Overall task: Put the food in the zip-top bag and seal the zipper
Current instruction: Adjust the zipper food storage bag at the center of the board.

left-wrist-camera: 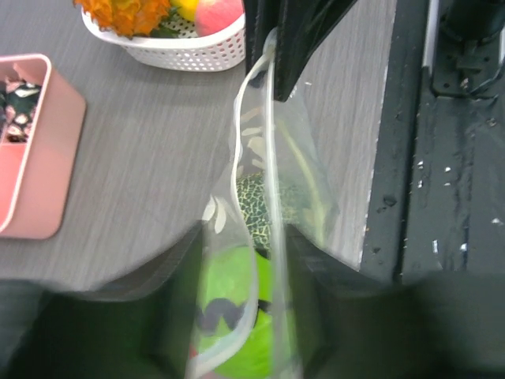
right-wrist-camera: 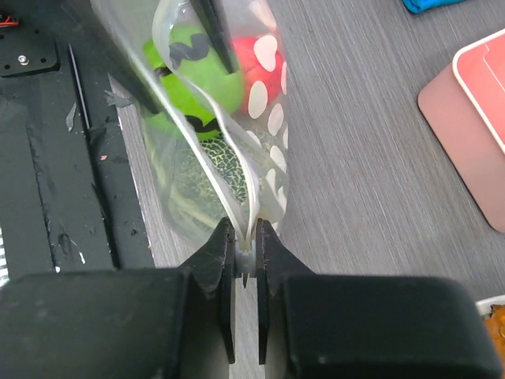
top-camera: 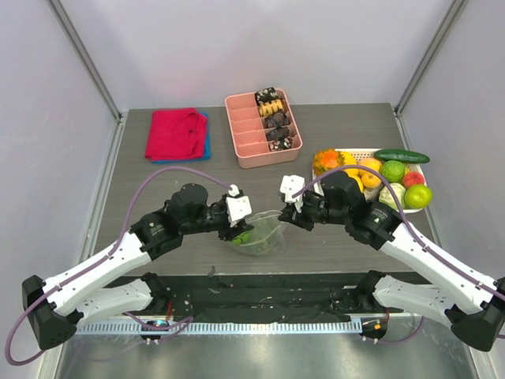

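The zip-top bag (top-camera: 260,235), near centre, holds green fruit (right-wrist-camera: 197,67), red fruit (right-wrist-camera: 256,59) and netted fruit (right-wrist-camera: 213,170); pink tray (top-camera: 234,126) beyond, white basket (left-wrist-camera: 197,54) right. The right gripper (right-wrist-camera: 246,260) pinches its zipper (right-wrist-camera: 251,225); the left gripper (left-wrist-camera: 237,332) straddles it, grip unclear.

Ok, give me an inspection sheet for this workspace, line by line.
Surface: grey wood-grain table, black mat at near edge.
Job's things: zip-top bag holds a bright green fruit, red fruit and netted melon; zipper not closed.
Clutter: pink tray of snacks, red cloth, white basket of toy produce.
Tools: right tool pinches the bag's rim; left tool open, straddling the rim.
Cables: purple cable loops over each arm.
Surroundings: pale enclosure walls.
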Robot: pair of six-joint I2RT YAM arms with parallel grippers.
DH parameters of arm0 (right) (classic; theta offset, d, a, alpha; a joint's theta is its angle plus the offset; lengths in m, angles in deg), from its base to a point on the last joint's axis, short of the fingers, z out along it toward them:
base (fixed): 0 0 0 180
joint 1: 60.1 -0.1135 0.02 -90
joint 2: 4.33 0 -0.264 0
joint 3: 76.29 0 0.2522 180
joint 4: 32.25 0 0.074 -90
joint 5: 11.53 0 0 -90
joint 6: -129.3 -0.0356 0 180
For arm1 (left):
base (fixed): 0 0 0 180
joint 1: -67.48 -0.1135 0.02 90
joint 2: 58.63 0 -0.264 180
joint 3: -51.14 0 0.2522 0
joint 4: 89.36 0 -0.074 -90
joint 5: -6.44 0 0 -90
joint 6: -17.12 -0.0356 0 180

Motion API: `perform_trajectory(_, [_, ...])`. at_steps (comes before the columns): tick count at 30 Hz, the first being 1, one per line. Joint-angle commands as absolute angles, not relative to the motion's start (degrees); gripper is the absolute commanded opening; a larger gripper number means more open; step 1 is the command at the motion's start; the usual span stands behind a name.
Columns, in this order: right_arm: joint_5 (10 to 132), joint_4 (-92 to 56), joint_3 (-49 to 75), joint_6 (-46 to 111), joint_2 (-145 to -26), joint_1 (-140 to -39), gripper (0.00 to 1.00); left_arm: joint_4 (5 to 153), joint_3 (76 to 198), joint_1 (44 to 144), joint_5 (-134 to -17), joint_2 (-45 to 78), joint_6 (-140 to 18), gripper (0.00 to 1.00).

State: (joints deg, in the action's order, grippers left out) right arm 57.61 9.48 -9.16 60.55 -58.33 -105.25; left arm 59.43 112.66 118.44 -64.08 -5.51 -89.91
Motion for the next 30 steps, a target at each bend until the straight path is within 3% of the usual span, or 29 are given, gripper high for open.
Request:
perform_trajectory(1, [55.45,9.28,-4.79,61.62,-57.15,-105.11,0.01,63.87,115.61,118.28,-64.05,-4.58,-88.44,0.64])
perform_trajectory(6, [54.74,10.34,-4.08,61.97,-57.33,-105.10,0.01,67.91,117.89,118.46,-61.25,-1.60,-86.94,0.75])
perform_trajectory(14, [52.28,10.34,-3.99,61.36,-58.21,-105.10,0.01,70.55,121.67,118.81,-59.40,6.31,-83.24,0.76])
perform_trajectory(17, [52.10,10.08,-4.17,61.36,-57.86,-105.10,0.01,68.98,122.55,118.81,-57.82,7.98,-85.34,0.54])
perform_trajectory(18, [52.28,9.99,-4.69,61.36,-57.68,-105.10,0.01,68.36,122.81,118.81,-57.38,8.34,-85.62,0.39])
perform_trajectory(19, [52.54,9.73,-5.04,61.18,-56.99,-105.10,0.01,67.14,122.99,118.64,-57.03,8.51,-85.71,0.29])
perform_trajectory(20, [53.07,9.29,-5.57,60.22,-56.46,-105.10,0.04,66.26,123.17,117.76,-53.63,8.95,-85.71,0.18])
perform_trajectory(21, [54.99,8.68,-6.97,59.00,-55.93,-105.10,0.16,65.20,123.43,117.23,-52.03,9.13,-85.27,0.01])
perform_trajectory(22, [56.83,6.50,-7.85,57.42,-54.36,-105.10,0.28,64.84,123.26,116.79,-50.79,8.96,-84.22,0.00])
perform_trajectory(23, [58.16,5.60,-8.73,55.84,-53.65,-104.84,0.52,66.06,122.82,115.40,-50.00,8.78,-83.00,0.00])
perform_trajectory(25, [60.01,3.85,-11.54,53.81,-51.54,-104.32,0.72,67.12,122.03,113.63,-46.40,8.25,-80.35,0.00])
perform_trajectory(26, [60.28,3.32,-12.68,53.36,-49.27,-103.97,0.79,67.91,121.85,112.15,-45.60,8.08,-80.09,0.00])
perform_trajectory(30, [59.31,1.03,-18.48,52.13,-45.21,-103.00,0.80,69.59,121.32,109.23,-40.78,7.28,-77.62,0.00])
